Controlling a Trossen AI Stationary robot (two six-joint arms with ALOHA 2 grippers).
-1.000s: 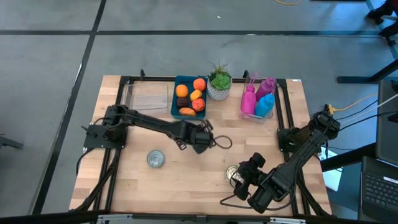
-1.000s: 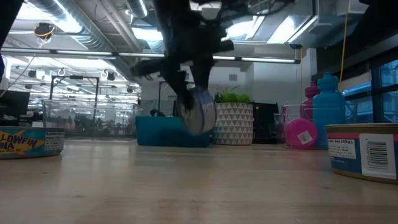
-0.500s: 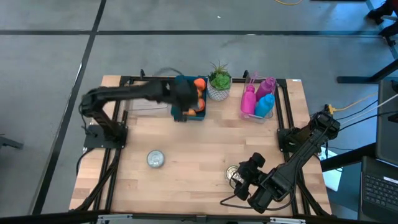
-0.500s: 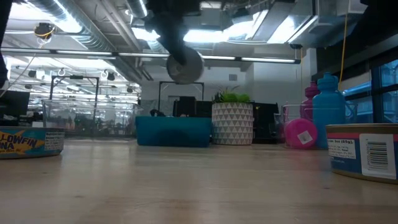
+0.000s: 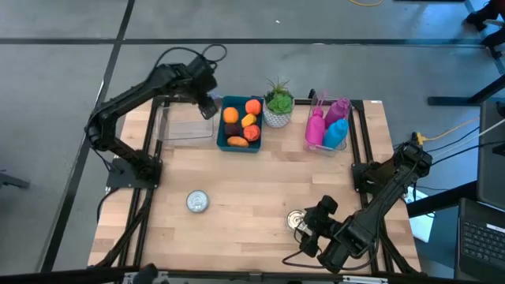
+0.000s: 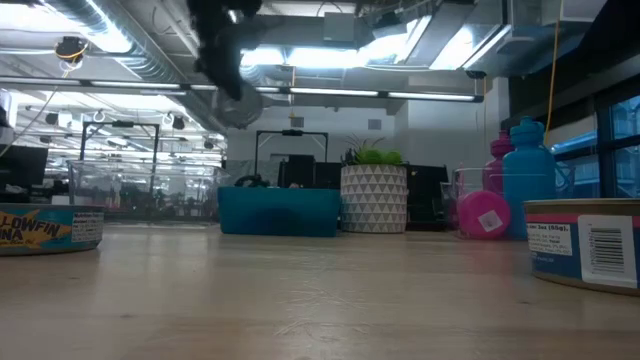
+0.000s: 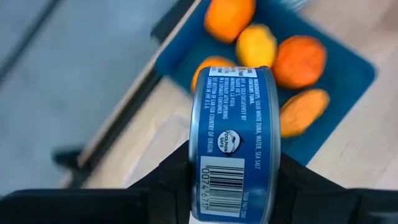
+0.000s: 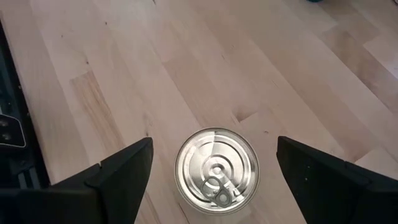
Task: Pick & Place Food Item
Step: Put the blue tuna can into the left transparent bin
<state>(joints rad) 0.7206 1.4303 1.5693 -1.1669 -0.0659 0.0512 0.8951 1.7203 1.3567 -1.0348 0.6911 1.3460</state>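
Since the earlier frames, left claw (image 5: 207,101) has swung from the middle of the worktop (image 5: 252,197) up and back to the far left corner, carrying a tuna can (image 7: 235,144) with it; right claw (image 8: 208,171) has stayed near the front right edge. Left claw is clamped on the tuna can, which is held on edge with its blue label and barcode facing the wrist camera and its rim between the two dark fingers (image 7: 171,186). In the high view the claw hangs above the clear container (image 5: 187,124), with the blue tray (image 5: 223,126) just to its right; the tray holds orange and yellow fruit pieces (image 5: 243,122), seen beyond the can in the left wrist view. In the low view the raised can (image 6: 240,105) appears well above the worktop, over the left end of the tray. Right claw stands with its fingers spread wide, one on either side of a second can (image 8: 216,170) that sits upright on the wood, pull-tab lid up; the fingers are apart from its sides. A third can (image 5: 197,201) rests on the worktop well in front of the left claw. Farther right of the tray stand a potted plant (image 5: 278,102) and a rack of pink and blue bottles (image 5: 328,126).
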